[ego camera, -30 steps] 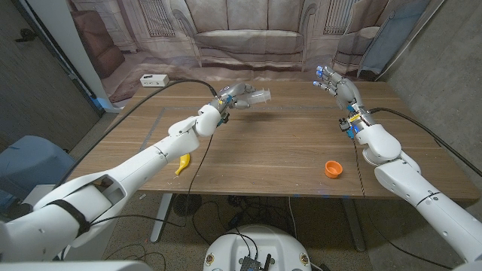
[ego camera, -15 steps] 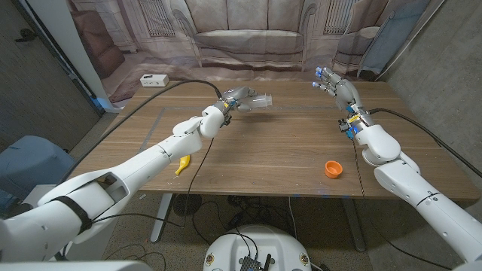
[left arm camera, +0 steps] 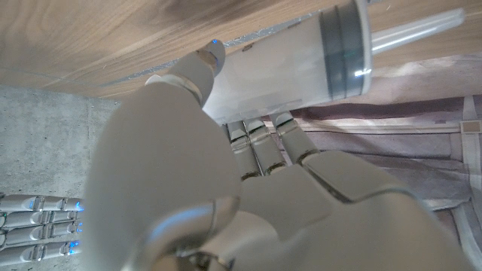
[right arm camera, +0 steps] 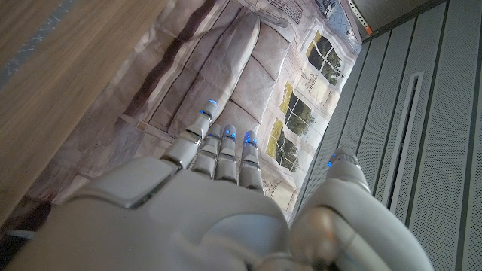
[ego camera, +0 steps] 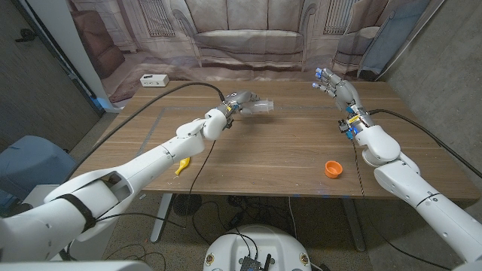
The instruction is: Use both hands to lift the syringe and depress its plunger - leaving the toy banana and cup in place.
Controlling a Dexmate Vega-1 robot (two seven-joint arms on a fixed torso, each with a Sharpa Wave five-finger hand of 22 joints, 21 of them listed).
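Above the table (ego camera: 286, 150), the left hand (ego camera: 239, 100) grips the syringe (ego camera: 258, 107).

We cannot see the syringe (left arm camera: 301, 64) barrel's near end behind the left hand (left arm camera: 188, 173); its plunger rod ends short of the picture's edge, and its tip is too small in the head view.

wooden table (ego camera: 279, 154) — brown plank top | backdrop (ego camera: 248, 38) behind it — printed sofa, panelled walls and windows | white power strip (ego camera: 154, 80) at far left corner | grey perforated wall panel (ego camera: 444, 68) on the right
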